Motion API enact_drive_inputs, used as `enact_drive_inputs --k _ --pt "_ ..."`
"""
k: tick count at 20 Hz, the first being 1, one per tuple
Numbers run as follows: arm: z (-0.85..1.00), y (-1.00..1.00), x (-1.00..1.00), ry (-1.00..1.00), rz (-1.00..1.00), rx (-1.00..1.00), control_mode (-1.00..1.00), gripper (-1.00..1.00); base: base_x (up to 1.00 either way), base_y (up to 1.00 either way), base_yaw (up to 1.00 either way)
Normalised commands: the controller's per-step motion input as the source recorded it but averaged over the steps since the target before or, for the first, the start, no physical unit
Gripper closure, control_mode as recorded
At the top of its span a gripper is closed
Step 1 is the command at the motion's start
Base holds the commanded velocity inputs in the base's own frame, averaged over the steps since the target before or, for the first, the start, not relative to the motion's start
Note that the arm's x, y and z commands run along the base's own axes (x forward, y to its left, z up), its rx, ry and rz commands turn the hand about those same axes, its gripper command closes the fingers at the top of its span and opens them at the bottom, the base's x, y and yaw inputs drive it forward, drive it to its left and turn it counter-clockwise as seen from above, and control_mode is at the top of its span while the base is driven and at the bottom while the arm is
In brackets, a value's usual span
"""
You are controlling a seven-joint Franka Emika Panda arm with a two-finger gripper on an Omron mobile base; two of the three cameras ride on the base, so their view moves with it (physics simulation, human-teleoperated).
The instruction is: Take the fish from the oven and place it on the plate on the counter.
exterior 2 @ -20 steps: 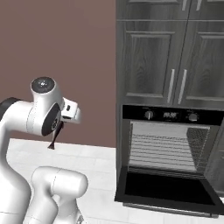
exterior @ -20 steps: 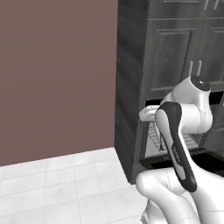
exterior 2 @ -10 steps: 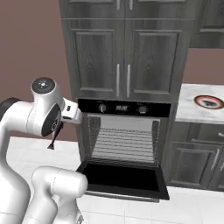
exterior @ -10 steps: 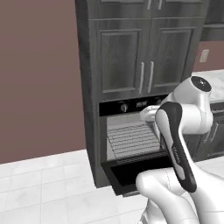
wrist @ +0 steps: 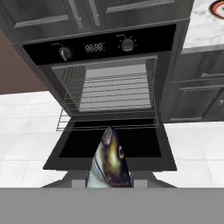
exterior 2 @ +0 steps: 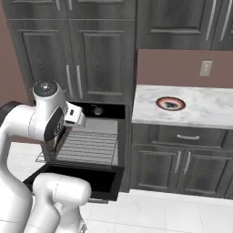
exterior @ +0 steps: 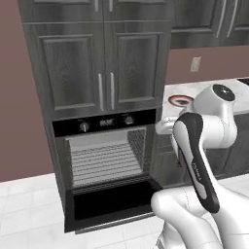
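Dark cabinets surround the open oven (wrist: 109, 87). Bottom centre of the hand view, we see the gripper (wrist: 109, 186) grasping a glossy, yellow-brown fish (wrist: 109, 159); the plate (exterior 2: 170, 103) sits right on the counter (exterior 2: 205, 111).

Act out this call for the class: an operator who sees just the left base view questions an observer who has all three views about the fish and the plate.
Operator: The oven is open and I see no fish on its racks. Where is it?
Observer: The hand view has the fish standing up from the gripper, apparently held, in front of the drop-down door.
Operator: The arm covers part of the plate. Is it free?
Observer: In the right base view the whole plate lies on the counter, to the right of the oven, with no fish on it.
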Motion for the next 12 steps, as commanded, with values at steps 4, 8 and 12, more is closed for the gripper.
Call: enact_drive_inputs --k 4,8,12 --pt "0.00 0.00 0.00 0.00 0.00 0.00 1.00 1.00 0.00 -1.00 0.00" --pt "0.00 0.00 0.00 0.00 0.00 0.00 1.00 1.00 0.14 -1.00 0.00" --pt "0.00 0.00 0.00 0.00 0.00 0.00 1.00 1.00 0.37 -0.90 0.03"
